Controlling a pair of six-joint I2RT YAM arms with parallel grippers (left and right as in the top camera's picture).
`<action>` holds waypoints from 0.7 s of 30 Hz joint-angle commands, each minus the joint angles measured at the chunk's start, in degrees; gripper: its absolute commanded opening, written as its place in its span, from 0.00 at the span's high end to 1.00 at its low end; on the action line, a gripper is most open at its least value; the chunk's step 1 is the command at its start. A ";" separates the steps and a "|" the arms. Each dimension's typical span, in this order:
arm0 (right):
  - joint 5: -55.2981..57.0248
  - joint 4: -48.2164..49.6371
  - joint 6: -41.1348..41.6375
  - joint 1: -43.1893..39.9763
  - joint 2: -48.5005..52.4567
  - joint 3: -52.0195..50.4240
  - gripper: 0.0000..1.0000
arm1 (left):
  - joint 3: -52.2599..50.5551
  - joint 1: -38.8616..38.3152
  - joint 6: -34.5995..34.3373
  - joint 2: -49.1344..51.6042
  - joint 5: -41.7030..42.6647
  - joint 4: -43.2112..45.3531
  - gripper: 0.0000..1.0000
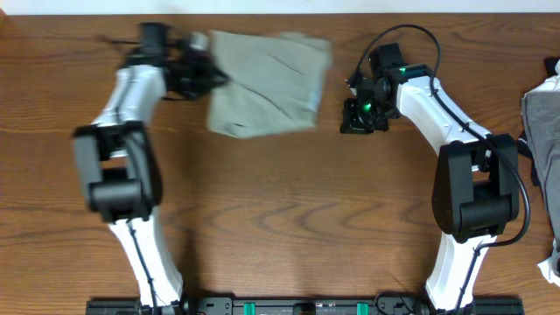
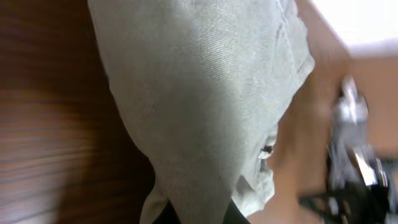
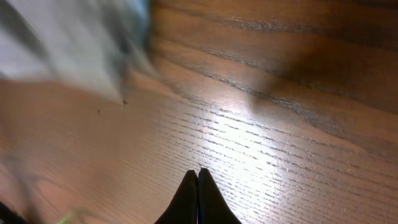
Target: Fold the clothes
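The khaki clothes (image 1: 267, 83) lie folded into a rough square at the back middle of the table. My left gripper (image 1: 203, 77) is at the garment's left edge and is shut on a fold of it; in the left wrist view the cloth (image 2: 205, 106) fills the middle of the frame and runs down between the dark fingers (image 2: 198, 214). My right gripper (image 1: 353, 118) is to the right of the garment, apart from it, just above bare wood. Its fingers (image 3: 198, 180) are pressed together and hold nothing. The garment's edge shows blurred at the right wrist view's upper left (image 3: 74, 43).
A grey cloth pile (image 1: 544, 122) lies at the table's right edge. The wooden table (image 1: 289, 219) stretches toward the front. The table's far edge runs just behind the garment.
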 commanded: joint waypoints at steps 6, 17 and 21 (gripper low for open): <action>-0.79 0.31 0.57 -0.11 -0.66 0.37 0.98 | -3.87 13.25 -12.24 -2.25 -20.94 -7.10 0.94; -0.59 0.74 0.52 -0.24 -0.66 0.37 0.98 | -9.35 17.46 -14.99 -2.29 -23.30 -21.66 0.75; -0.59 0.76 -1.05 -0.39 -0.90 0.46 0.94 | -9.35 17.46 -12.39 -3.48 -22.43 -24.37 0.56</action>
